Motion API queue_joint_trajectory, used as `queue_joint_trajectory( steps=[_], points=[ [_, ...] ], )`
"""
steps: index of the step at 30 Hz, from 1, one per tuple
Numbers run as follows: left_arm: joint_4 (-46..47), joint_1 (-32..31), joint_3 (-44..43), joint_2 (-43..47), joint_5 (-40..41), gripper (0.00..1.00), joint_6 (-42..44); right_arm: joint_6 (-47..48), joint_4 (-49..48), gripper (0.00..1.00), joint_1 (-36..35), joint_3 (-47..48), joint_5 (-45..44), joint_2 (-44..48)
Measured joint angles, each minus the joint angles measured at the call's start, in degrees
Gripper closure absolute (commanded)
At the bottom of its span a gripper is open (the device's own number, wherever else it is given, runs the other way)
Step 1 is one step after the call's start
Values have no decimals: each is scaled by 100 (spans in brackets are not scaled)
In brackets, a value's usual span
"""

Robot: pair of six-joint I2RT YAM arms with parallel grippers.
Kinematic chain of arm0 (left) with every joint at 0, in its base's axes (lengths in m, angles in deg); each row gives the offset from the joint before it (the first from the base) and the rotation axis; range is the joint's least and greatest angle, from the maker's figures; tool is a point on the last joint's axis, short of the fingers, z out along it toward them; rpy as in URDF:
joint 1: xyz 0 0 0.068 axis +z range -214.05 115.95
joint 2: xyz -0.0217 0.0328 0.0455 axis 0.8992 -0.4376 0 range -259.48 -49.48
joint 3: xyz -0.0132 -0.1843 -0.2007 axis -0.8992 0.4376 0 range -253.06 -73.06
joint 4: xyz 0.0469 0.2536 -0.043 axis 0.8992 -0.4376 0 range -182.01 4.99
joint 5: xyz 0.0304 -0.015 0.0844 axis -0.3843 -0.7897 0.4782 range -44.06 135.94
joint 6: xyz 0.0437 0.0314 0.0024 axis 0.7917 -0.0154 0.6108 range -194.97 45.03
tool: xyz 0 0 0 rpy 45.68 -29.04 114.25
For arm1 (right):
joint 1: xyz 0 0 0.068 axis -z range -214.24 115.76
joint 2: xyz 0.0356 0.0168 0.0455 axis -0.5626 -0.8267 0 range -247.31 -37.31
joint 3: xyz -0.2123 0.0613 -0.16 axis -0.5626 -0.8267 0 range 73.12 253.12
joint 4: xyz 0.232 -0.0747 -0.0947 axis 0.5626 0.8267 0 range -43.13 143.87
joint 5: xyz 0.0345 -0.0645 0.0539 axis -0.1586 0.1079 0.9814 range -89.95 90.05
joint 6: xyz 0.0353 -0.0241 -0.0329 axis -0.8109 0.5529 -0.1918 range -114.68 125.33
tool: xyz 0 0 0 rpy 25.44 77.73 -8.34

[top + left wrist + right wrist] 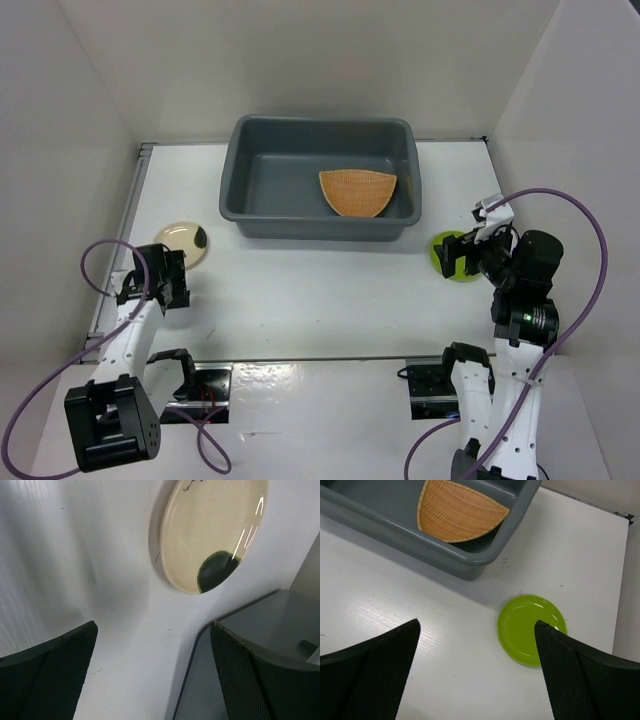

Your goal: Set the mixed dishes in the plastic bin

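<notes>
Inside the bin [281, 186], toward its right end, lies the orange woven plate [357, 192], flat on the floor of the tub. That one counts as done.

- Cream saucer [183, 241]: out on the table [320, 295], left of the bin and well apart from it, dark spot on the side toward the bin.
- Green plate [531, 629]: on the table just off the bin's near right corner, not touching it.
- Clear cup: I can't find it in any view.

My read: one dish in, at least two to go.

Arm poses:

- Left gripper [152, 675]: low over the table just short of the saucer, fingers spread wide and empty. From its wrist camera the saucer sits ahead of the gap, not yet between the fingers.
- Right gripper [477, 672]: hangs above the green plate, tilted down at it, fingers spread and holding nothing. The plate shows ahead of the gap, nearer the right-hand finger, so I'd want to centre before closing.
</notes>
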Motion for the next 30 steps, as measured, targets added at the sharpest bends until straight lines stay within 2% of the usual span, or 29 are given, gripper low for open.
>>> queue_joint_trajectory(
  steps=[5, 11, 19, 29, 30],
  points=[
    [588, 61, 197, -236, -83, 1, -164, 0, -2, 1, 7, 0, 0, -28],
    [1126, 160, 223, -1154, -372, 1, -190, 0, -2, 1, 9, 0, 0, -107],
    [1891, 234, 243, -1593, -538, 1, -273, -4, -2, 1, 59, 0, 0, -160],
    [2741, 365, -354, -2802, -1071, 1, -229, -15, -2, 1, 109, 0, 0, -162],
    [2778, 369, -356, -2824, -1097, 5, -181, -15, -2, 1, 111, 0, 0, -162]
  ],
)
